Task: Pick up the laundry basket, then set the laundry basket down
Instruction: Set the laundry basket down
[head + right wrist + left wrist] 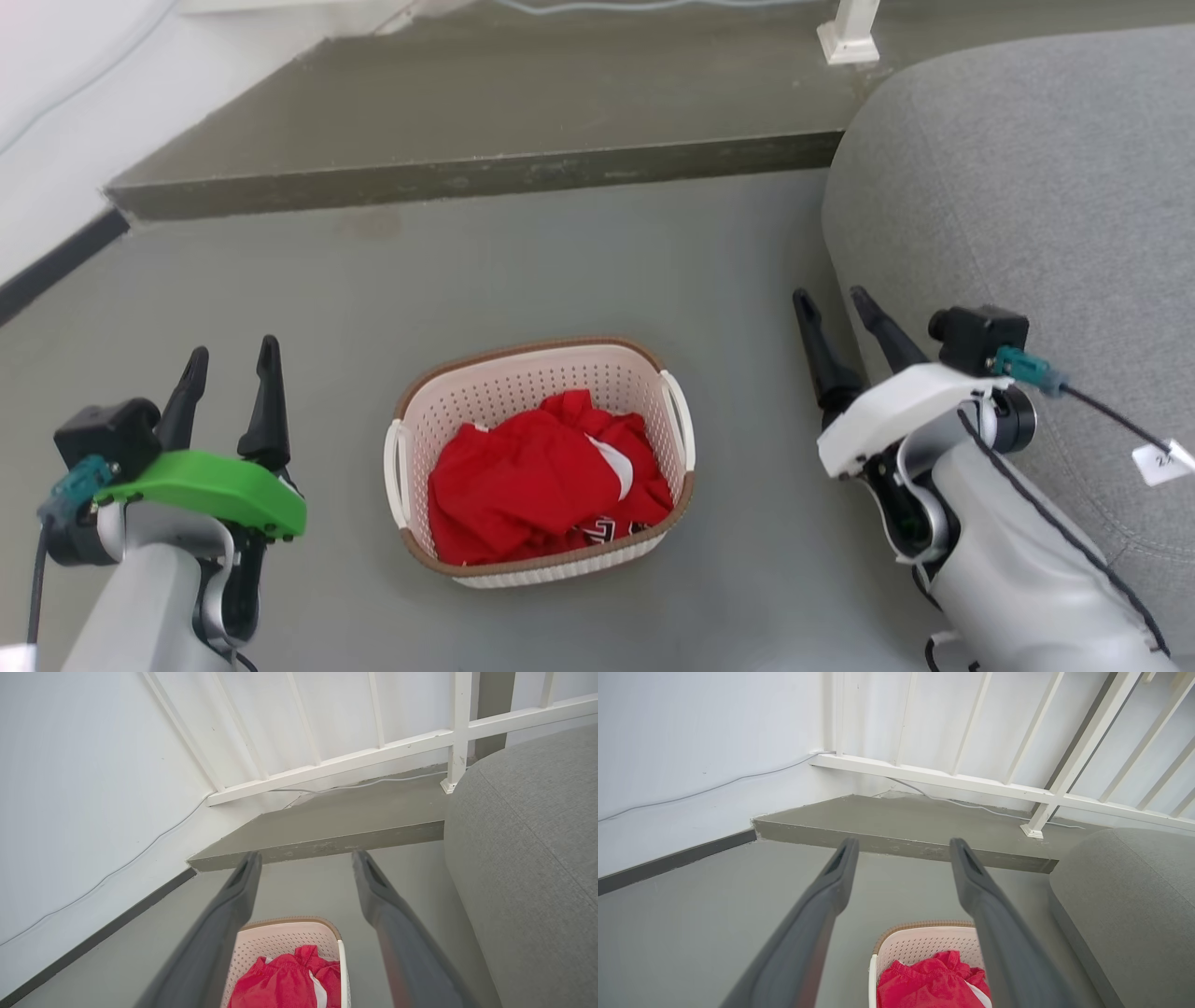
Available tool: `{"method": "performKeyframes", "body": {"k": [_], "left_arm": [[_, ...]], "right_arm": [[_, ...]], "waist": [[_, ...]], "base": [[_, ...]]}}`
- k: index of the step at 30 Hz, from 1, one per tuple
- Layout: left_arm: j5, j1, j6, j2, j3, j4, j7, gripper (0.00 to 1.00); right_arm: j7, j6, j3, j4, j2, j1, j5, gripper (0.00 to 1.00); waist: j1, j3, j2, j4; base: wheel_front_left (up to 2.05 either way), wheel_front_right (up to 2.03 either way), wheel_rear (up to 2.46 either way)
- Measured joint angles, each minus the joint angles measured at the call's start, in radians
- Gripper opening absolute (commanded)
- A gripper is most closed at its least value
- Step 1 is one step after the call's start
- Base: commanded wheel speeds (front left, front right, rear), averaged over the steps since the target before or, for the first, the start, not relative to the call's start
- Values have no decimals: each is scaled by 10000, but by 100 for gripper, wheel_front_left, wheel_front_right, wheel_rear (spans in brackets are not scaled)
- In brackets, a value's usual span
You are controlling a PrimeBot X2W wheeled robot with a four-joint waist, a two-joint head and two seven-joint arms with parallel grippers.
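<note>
Laundry basket (523,385) sits on the floor (560,261) squarely between my arms, red clothes (532,476) heaped inside, and a loop handle faces each side. Left hand (232,350) and right hand (829,295) both hover spread and empty, flanking it. I reckon that sets up a two-sided lift.

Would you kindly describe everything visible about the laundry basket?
The laundry basket is a small cream-white plastic tub with perforated walls, a brown woven-look rim and a white loop handle on each side. It stands upright on the grey floor between the left gripper and right gripper, untouched, holding crumpled red clothing.
</note>
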Motion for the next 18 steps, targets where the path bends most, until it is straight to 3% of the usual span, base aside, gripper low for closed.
{"method": "performKeyframes", "body": {"k": [18], "left_arm": [[1099, 1551, 44, -660, 1108, -1864, -27, 100]], "right_arm": [[0, -215, -640, -1358, 132, 1384, -1313, 100]], "waist": [[0, -336, 0, -51]], "base": [[0, 0, 0]]}}
